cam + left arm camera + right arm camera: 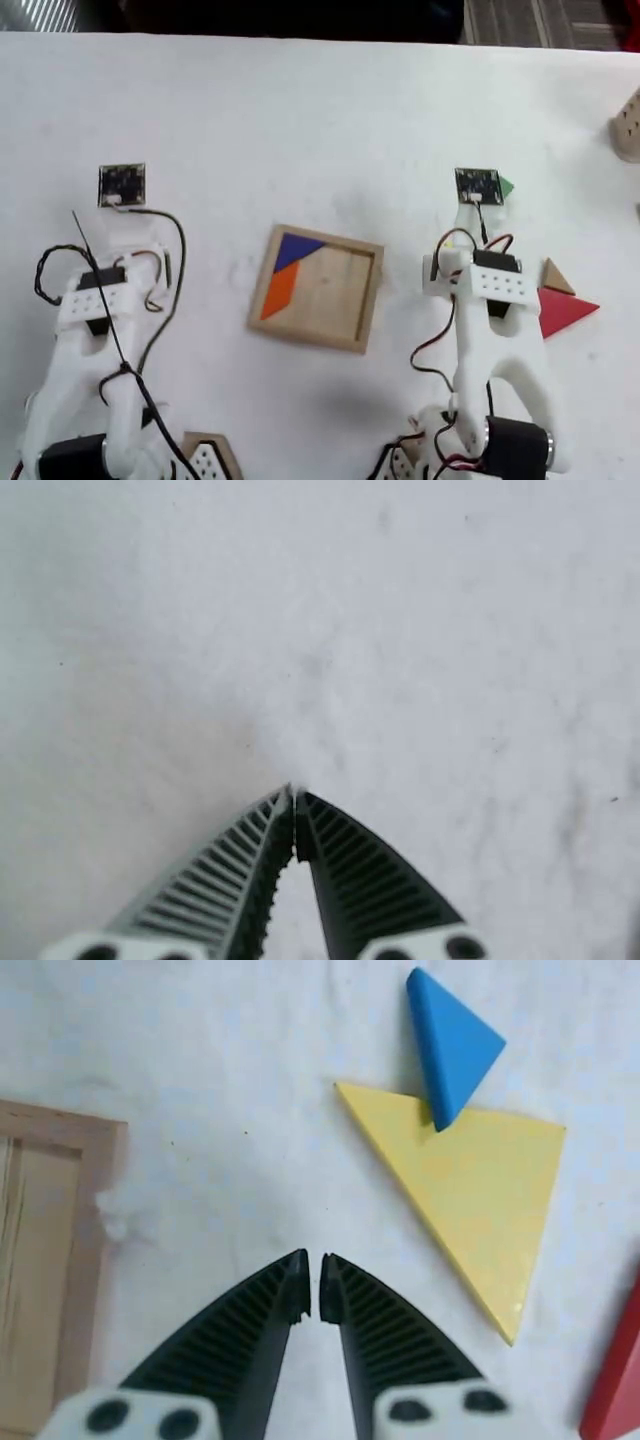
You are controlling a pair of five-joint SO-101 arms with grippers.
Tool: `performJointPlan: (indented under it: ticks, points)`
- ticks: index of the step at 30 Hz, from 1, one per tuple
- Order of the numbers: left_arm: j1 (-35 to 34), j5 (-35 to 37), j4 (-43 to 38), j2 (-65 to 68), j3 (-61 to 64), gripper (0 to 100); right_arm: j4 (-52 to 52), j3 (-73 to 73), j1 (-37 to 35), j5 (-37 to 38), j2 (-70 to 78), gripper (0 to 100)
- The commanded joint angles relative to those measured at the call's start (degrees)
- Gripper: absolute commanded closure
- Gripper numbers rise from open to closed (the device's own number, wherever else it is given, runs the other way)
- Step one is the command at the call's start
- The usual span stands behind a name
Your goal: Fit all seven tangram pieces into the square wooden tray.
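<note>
Wood first: the square wooden tray (372, 298) sits between your two arms. A dark blue triangle (296, 250) and an orange parallelogram (280, 288) are tucked along its left side. Your left gripper (295, 805) hangs over the bare white table (450, 630), fingers pressed together on nothing. Your right gripper (313, 1290) is right of the tray, fingers all but touching, also empty. Close by it a big yellow triangle (470, 1195) lies flat, with a small blue triangle (452, 1045) propped on its edge. A red triangle (565, 310), a tan wooden triangle (556, 278) and a green piece (506, 187) lie further right.
</note>
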Motion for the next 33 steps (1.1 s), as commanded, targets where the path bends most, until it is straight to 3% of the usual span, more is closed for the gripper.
performJointPlan:
  ticks: [1, 16, 23, 28, 33]
  points:
    - [-0.2, 0.4, -0.8, -0.5, -0.2, 97, 0.3, -0.4, 0.1, 0.7, -2.6, 96.7]
    - [-0.1, 0.4, -1.0, -0.5, -0.2, 97, -0.1, -7.2, 18.2, 1.1, -2.1, 96.4]
    - [-0.1, 0.4, -1.1, -0.5, -0.2, 97, 5.1, -14.6, 25.4, 11.5, -2.1, 84.8]
    - [-0.1, 0.4, -1.1, -0.5, -0.2, 97, 13.9, -19.9, 26.2, 20.0, -2.0, 84.2]
    - [-0.2, 0.4, -0.9, -0.5, -0.2, 97, 15.3, -21.5, 25.9, 27.3, -2.0, 84.0]
